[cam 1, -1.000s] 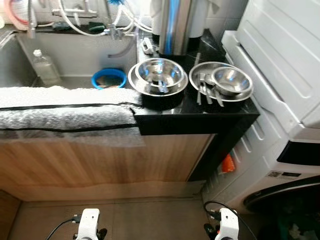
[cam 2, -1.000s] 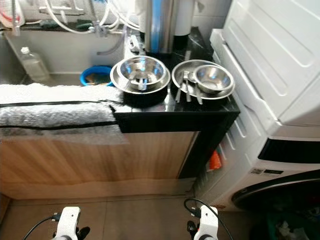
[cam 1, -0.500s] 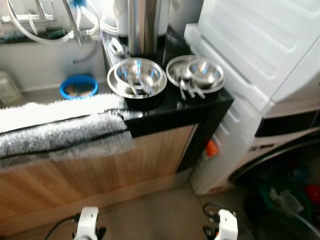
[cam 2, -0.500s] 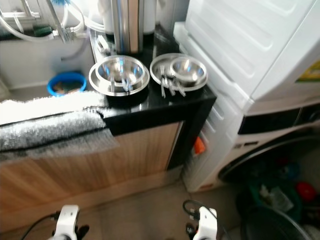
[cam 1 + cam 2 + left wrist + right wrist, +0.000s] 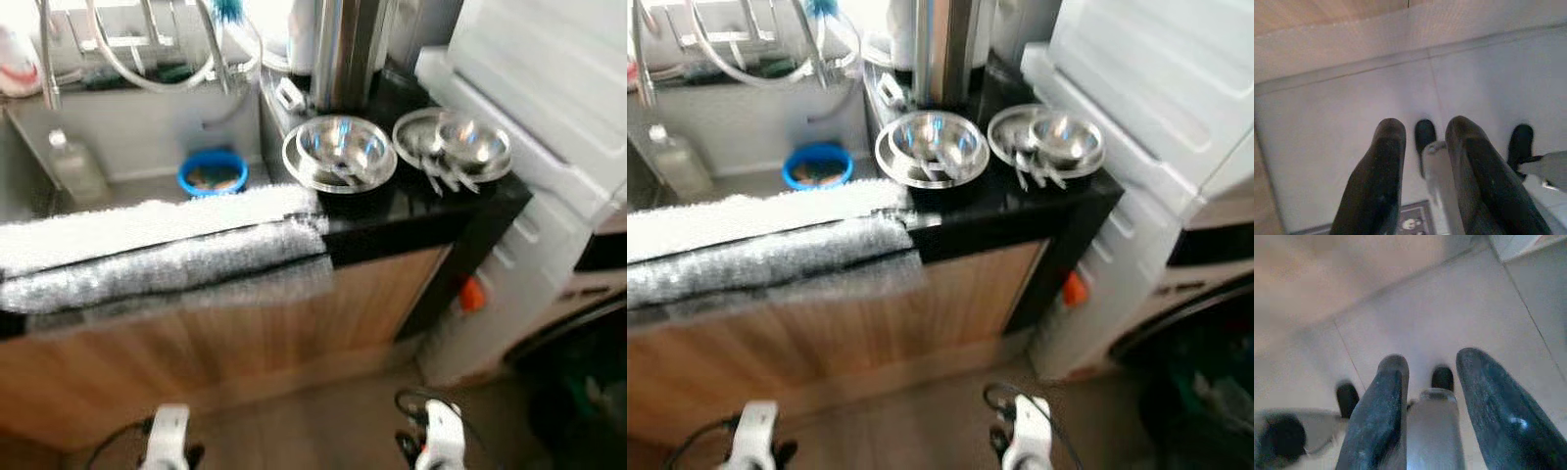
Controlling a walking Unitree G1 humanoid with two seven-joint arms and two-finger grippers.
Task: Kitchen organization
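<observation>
On the black counter (image 5: 431, 217) stand nested steel bowls (image 5: 340, 150) with cutlery inside. Beside them, toward the white appliance, a steel plate (image 5: 416, 132) holds a smaller steel bowl (image 5: 475, 143) and several utensils (image 5: 441, 174). Both arms hang well above the floor. My left gripper (image 5: 1422, 132) is open over the pale floor, holding nothing. My right gripper (image 5: 1432, 364) is open too, also over the floor, with nothing between its fingers.
A sink (image 5: 127, 147) with a blue bowl (image 5: 212, 175) and a clear bottle (image 5: 73, 164) lies left of the counter. Bubble wrap (image 5: 157, 245) covers the front edge above a wooden cabinet (image 5: 216, 343). A white washing machine (image 5: 549, 127) stands at the right. A tall steel cylinder (image 5: 345, 49) rises behind the bowls.
The whole picture has shifted as the camera turned back to the left, bringing more of the sink into view. The dishes and both hanging arms show no move of their own.
</observation>
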